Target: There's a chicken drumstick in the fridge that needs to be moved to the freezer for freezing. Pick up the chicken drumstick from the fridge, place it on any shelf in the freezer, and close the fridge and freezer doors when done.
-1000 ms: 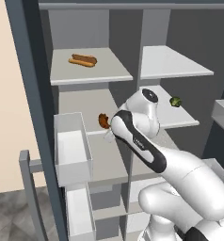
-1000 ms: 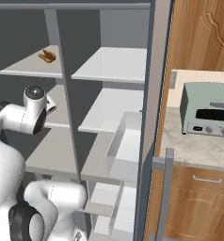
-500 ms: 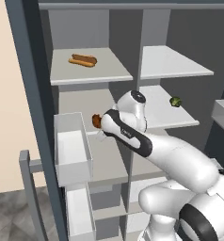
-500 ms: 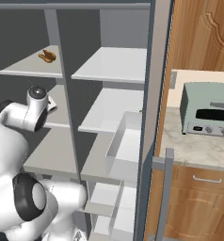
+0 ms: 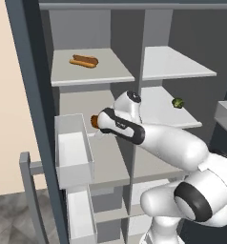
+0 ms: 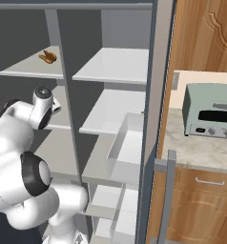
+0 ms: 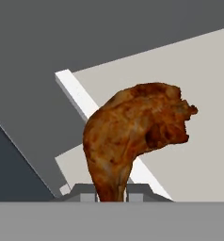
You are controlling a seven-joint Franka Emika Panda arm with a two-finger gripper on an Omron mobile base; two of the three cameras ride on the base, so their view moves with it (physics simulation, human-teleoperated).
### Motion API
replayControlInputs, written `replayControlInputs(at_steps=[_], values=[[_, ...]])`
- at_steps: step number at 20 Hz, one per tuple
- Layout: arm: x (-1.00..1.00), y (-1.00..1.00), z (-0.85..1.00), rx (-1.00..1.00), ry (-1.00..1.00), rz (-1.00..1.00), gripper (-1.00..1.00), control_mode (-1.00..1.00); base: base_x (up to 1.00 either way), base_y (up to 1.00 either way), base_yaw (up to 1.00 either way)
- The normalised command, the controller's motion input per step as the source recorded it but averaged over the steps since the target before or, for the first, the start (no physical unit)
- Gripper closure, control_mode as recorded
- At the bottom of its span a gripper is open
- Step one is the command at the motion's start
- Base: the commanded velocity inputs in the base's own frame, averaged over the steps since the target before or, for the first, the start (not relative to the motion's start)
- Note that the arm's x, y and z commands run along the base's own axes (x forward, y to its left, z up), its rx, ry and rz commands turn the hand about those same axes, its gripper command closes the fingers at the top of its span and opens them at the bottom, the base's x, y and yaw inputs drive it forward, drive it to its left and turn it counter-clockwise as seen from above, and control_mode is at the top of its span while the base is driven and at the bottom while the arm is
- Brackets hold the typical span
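Right now your end effector [image 7: 111,193] is pinched on the narrow end of the chicken drumstick [image 7: 137,129], carrying it clear above a light grey shelf [image 7: 198,122] in the left compartment. Farther back and higher, you can see a hot dog [image 5: 84,61] lying on the top shelf.

One orange-brown lumpy chicken drumstick [image 7: 135,132], one long hot dog in a bun [image 5: 84,61], one small green ball [image 5: 177,102], one pale green toaster oven [image 6: 209,111]
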Motion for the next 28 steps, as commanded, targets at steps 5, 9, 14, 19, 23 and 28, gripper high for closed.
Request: replayControlInputs(at_steps=[5, 9, 14, 19, 23, 28], values=[[0.31, 0.02, -0.19, 0.0, 0.0, 0.0, 1.0, -1.0, 0.0, 0.0, 0.0], [0.29, 0.14, -0.2, 0.0, 0.0, 0.0, 1.0, -1.0, 0.0, 0.0, 0.0], [0.37, 0.25, -0.17, -0.01, 0.0, 0.0, 1.0, -1.0, 0.0, 0.0, 0.0], [0.4, 0.07, -0.07, 0.0, 0.0, -0.02, 1.0, -1.0, 0.0, 0.0, 0.0], [0.29, 0.0, -0.08, 0.0, 0.0, 0.0, 1.0, -1.0, 0.0, 0.0, 0.0], [0.4, 0.0, -0.11, 0.0, 0.0, 0.0, 1.0, -1.0, 0.0, 0.0, 0.0]])
